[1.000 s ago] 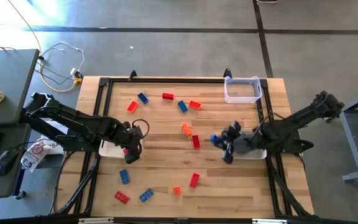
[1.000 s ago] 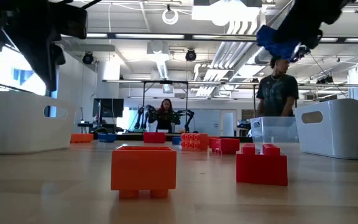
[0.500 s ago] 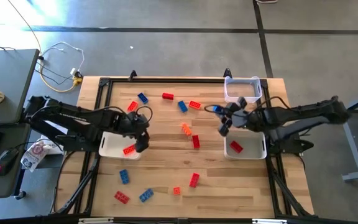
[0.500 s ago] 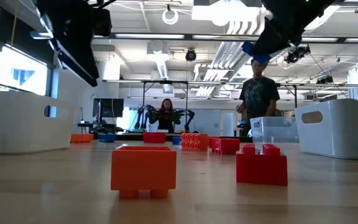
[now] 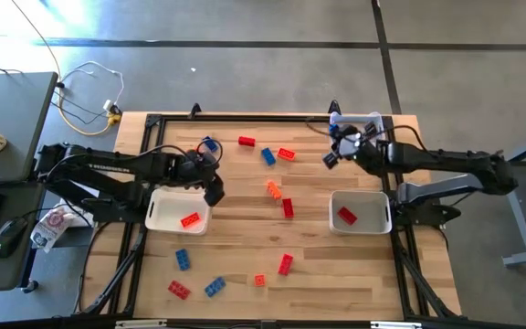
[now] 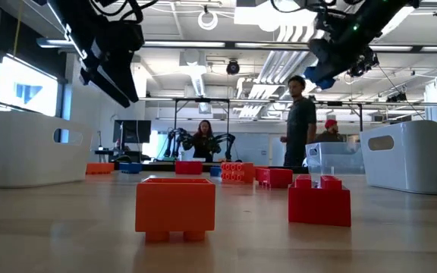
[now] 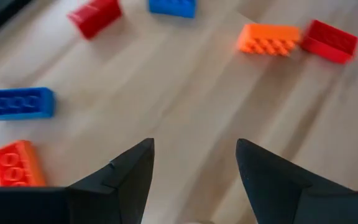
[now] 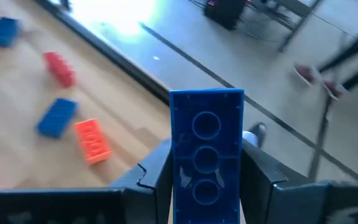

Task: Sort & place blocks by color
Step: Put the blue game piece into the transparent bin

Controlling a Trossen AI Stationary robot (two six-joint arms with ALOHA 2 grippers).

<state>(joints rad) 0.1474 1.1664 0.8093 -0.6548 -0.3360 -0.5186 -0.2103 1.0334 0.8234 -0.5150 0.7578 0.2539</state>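
Right gripper [image 5: 334,146] hangs at the table's 1 o'clock edge, beside the clear bin [image 5: 369,124], its fingers clamped on a blue block [image 8: 206,152]. Left gripper [image 5: 211,179] hovers at 10 o'clock over bare table just past the white tray [image 5: 163,217] holding one red block [image 5: 190,220], fingers spread wide and empty; other blocks lie scattered across the table [image 5: 236,247]

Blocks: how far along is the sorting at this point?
Early. Done: one red block in the left tray and one in the right tray. In hand: the right gripper carries a blue block near the far tray; the left gripper is open and empty. Left: about a dozen loose blocks on the table.
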